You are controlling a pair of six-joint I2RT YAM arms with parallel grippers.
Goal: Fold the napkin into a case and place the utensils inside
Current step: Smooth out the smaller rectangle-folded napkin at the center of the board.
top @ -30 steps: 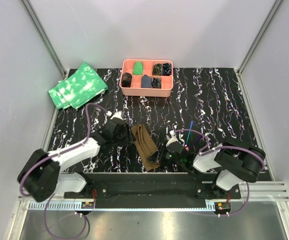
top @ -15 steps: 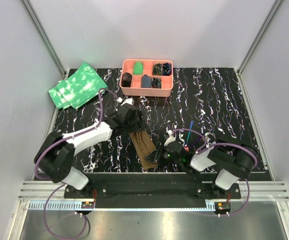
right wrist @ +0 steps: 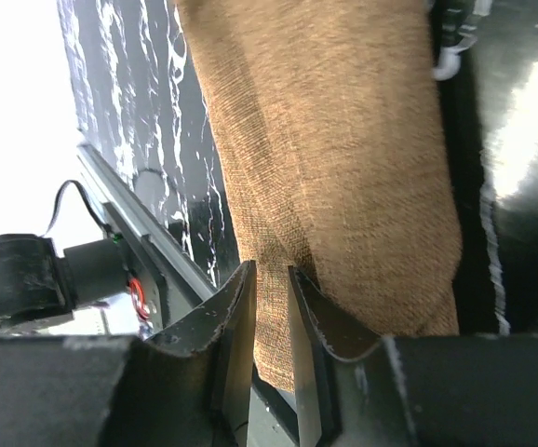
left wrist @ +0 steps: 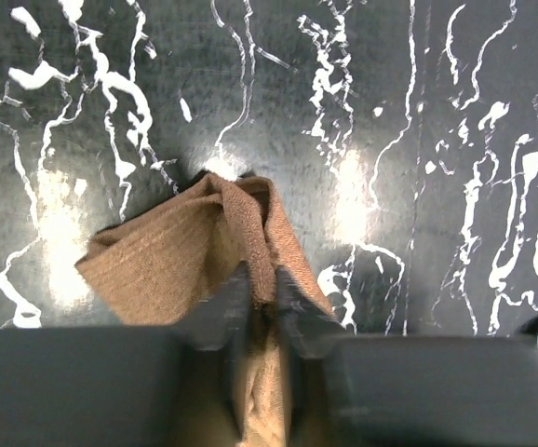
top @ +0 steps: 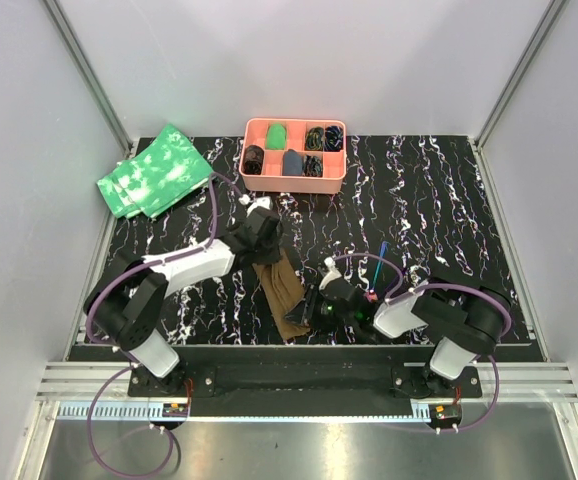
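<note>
Left end effector (left wrist: pixel 262 303) farther forward now, around napkin (left wrist: pixel 162 265) fold

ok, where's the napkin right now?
Top view: the napkin lies folded at front centre, left pincer pinching its far end, right pincer slightly open at its near end.

Left jaws now on napkin (top: pixel 284 300) end

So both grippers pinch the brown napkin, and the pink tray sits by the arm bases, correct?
Not quite: the top view shows the pink tray at the far side. Only the left gripper pinches the brown napkin.
</note>
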